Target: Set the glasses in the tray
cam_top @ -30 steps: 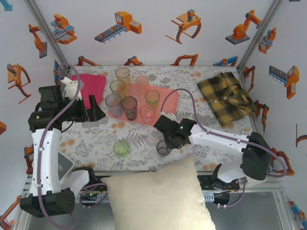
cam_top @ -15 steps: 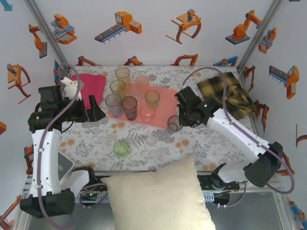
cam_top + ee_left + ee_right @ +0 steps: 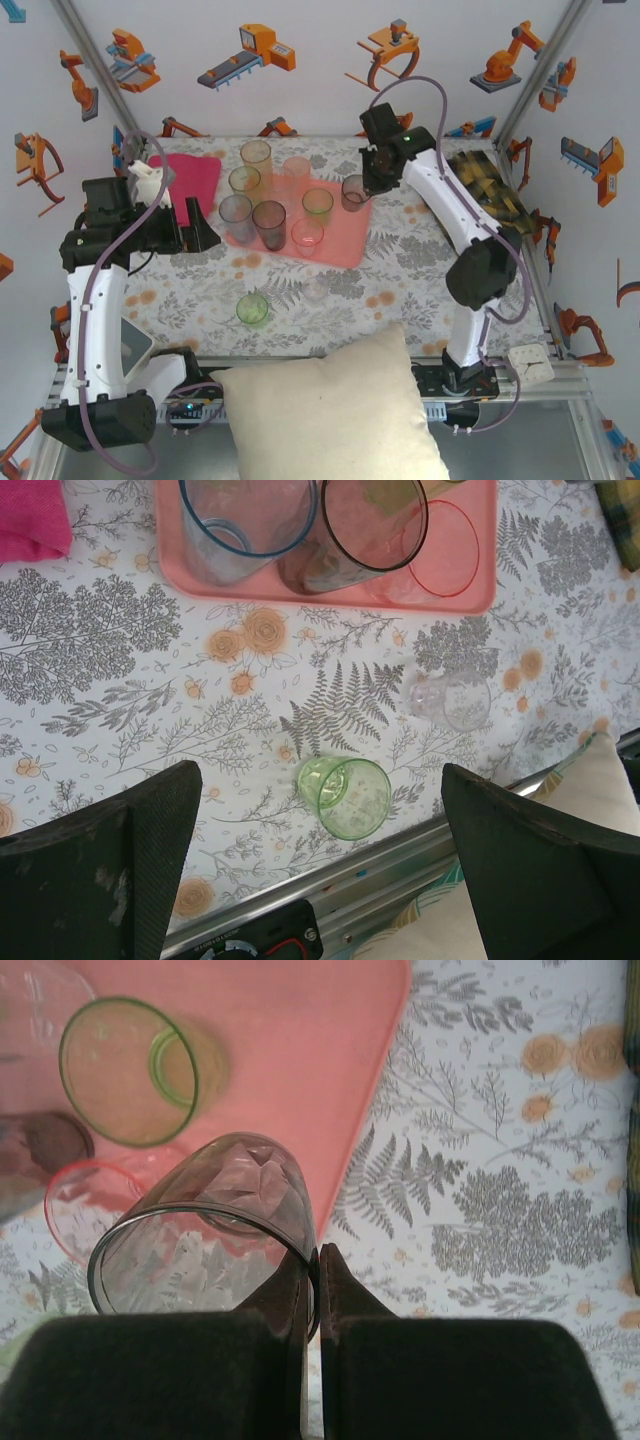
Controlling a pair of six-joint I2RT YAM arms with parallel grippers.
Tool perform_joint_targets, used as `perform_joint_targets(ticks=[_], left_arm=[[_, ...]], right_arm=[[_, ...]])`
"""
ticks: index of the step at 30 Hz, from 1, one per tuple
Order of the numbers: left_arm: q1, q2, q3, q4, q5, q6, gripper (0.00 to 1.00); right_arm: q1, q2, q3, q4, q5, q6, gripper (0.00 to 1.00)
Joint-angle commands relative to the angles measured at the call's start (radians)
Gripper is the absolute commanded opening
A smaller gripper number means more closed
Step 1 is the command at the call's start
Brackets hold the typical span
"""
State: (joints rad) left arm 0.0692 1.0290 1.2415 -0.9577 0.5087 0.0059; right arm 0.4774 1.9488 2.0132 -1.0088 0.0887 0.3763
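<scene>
On the floral table (image 3: 420, 270) were laid the tray (image 3: 345, 238), a magenta cloth (image 3: 190, 175), a plaid shirt (image 3: 497, 195), a green glass (image 3: 252, 309) and a clear glass (image 3: 316, 290).

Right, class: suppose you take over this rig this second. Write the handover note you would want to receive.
Left gripper: open, holding nothing, beside the tray's left end.
Right gripper: shut on the rim of a smoky glass, tilted at the tray's far right corner, not yet released.
Done: six glasses plainly on the tray, among them a pink-rimmed glass. An orange glass stands at the far edge; on the tray or not, I cannot tell.
Left: release the smoky glass, then fetch the green glass and the clear glass from the table.
</scene>
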Motion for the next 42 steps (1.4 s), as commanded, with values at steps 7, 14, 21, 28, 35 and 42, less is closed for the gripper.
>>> perform_joint_targets(ticks=[7, 14, 21, 28, 35, 42], left_arm=[[0.013, 0.015, 0.039, -0.006, -0.01, 0.001, 0.97], [0.018, 0.012, 0.044, -0.014, -0.009, 0.0, 0.97], [0.019, 0.012, 0.033, -0.009, -0.009, 0.0, 0.97], [0.022, 0.013, 0.028, -0.005, -0.007, 0.0, 0.97], [0.025, 0.002, 0.02, -0.005, -0.01, 0.002, 0.97], [0.025, -0.006, 0.012, -0.001, -0.007, 0.002, 0.97]], right_arm=[[-0.036, 0.286, 0.349, 0.016, -0.021, 0.001, 0.04], [-0.057, 0.417, 0.501, 0.029, -0.035, 0.041, 0.04], [-0.062, 0.459, 0.488, 0.075, -0.062, 0.064, 0.05], [-0.061, 0.473, 0.435, 0.128, -0.086, 0.082, 0.06], [-0.061, 0.495, 0.433, 0.13, -0.084, 0.082, 0.07], [-0.061, 0.513, 0.424, 0.134, -0.092, 0.09, 0.07]])
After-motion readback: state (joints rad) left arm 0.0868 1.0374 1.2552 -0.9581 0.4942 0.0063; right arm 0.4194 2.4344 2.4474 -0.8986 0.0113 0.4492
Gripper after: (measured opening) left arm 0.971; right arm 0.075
